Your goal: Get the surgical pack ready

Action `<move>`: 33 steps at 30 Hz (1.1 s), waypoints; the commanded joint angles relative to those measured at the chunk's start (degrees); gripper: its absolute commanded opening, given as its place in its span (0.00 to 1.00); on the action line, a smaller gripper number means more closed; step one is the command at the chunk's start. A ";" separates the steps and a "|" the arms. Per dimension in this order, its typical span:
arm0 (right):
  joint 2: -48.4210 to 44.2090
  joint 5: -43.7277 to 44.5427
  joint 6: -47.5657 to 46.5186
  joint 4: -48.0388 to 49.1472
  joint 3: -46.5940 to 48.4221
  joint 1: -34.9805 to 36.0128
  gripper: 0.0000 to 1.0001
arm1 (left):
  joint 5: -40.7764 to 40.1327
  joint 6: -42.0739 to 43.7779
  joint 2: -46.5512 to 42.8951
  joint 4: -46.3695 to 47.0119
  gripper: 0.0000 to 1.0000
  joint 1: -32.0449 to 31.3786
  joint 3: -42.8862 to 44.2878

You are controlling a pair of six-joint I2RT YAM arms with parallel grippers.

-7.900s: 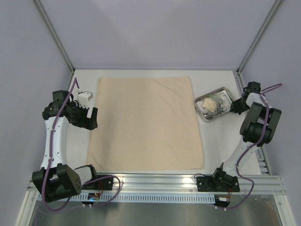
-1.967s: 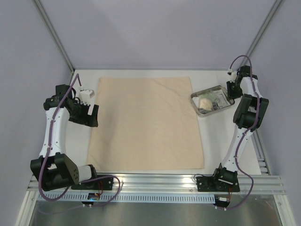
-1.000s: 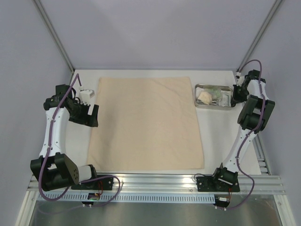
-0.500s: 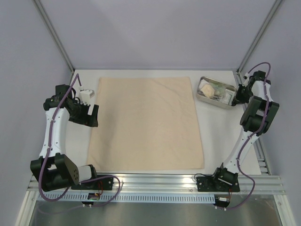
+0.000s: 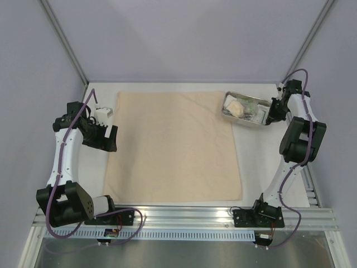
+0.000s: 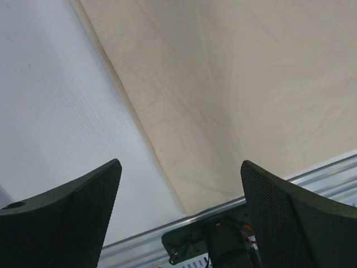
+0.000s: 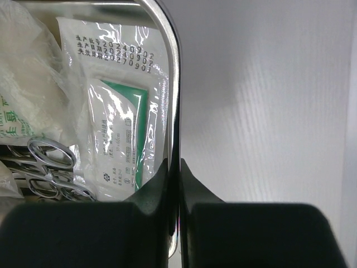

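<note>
Two thin fingers of the right gripper (image 7: 178,167) are shut on the rim of the tray (image 7: 174,84) — one inside the wall, one outside — at its right end. It is at the far right of the tabletop (image 5: 262,162), its left end reaching the far right corner of the cloth (image 5: 173,145); whether it is lifted clear I cannot tell. Steel like this should be stiff and light but slick, so a one-sided pinch may let it swing or slip. Keeping it level matters, since the packet (image 7: 120,117), clamps (image 7: 50,162) and gauze (image 7: 28,72) lie loose inside and could slide. The cloth looks soft and limp — best taken at an edge or corner. The left gripper (image 6: 178,167), jaws wide apart and holding nothing, hangs over the cloth's left edge
</note>
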 commanded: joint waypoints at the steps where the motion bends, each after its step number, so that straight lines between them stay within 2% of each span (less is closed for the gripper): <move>1: -6.09 -2.45 2.69 3.64 -2.39 4.57 0.01 | 0.95 1.39 -0.70 1.29 0.96 -0.32 -1.40; 11: -9.00 1.16 6.29 7.51 -9.43 18.99 0.01 | -2.74 2.00 -0.09 3.57 0.97 -0.32 -6.41; 12: -9.43 1.42 6.64 8.21 -9.87 22.05 0.00 | -2.74 1.91 0.00 3.75 0.97 -0.32 -6.85; 23: -8.12 9.15 12.70 12.43 -12.94 39.11 0.01 | -4.23 2.09 0.97 5.86 0.96 -0.32 -10.72; 33: -6.36 11.35 24.30 13.58 -12.94 48.97 0.01 | -5.64 2.18 -0.61 7.09 0.96 -0.41 -12.74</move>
